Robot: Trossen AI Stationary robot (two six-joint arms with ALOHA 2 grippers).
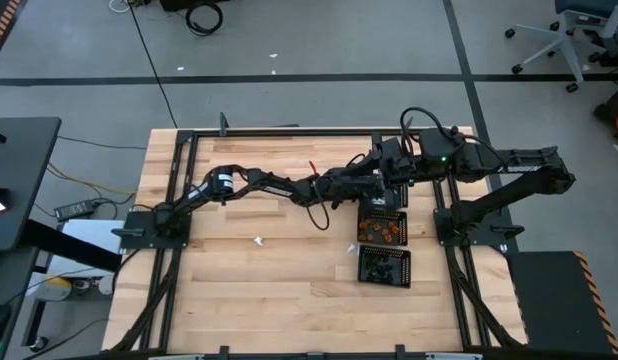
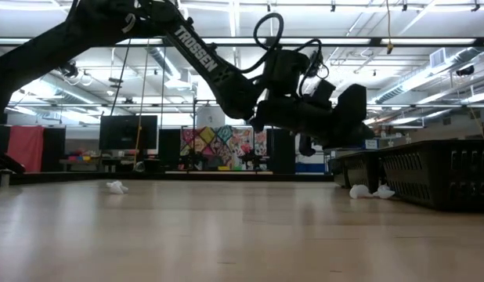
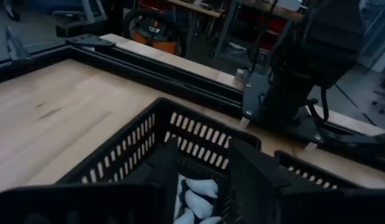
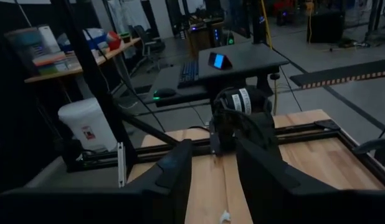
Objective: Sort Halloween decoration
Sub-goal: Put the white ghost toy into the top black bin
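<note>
Your left gripper [image 3: 202, 180] hangs parted, empty, over the tray [image 3: 118, 158] of white trinkets [image 3: 195, 196]. Right gripper [image 4: 211, 171] parted, empty. Risk: lowering snags the mesh wall

White trinkets [image 3: 195, 199] lie heaped in one mesh tray [image 3: 118, 163]; orange ones [image 1: 381, 230] fill another; two white strays [image 1: 258, 240] rest on the counter [image 1: 249, 290].

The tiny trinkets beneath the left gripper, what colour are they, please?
White, clearest in the left wrist view.

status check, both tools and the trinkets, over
Left tool open over tray holding white trinkets. Right tool open, empty, raised. Two white trinkets loose on table.
</note>
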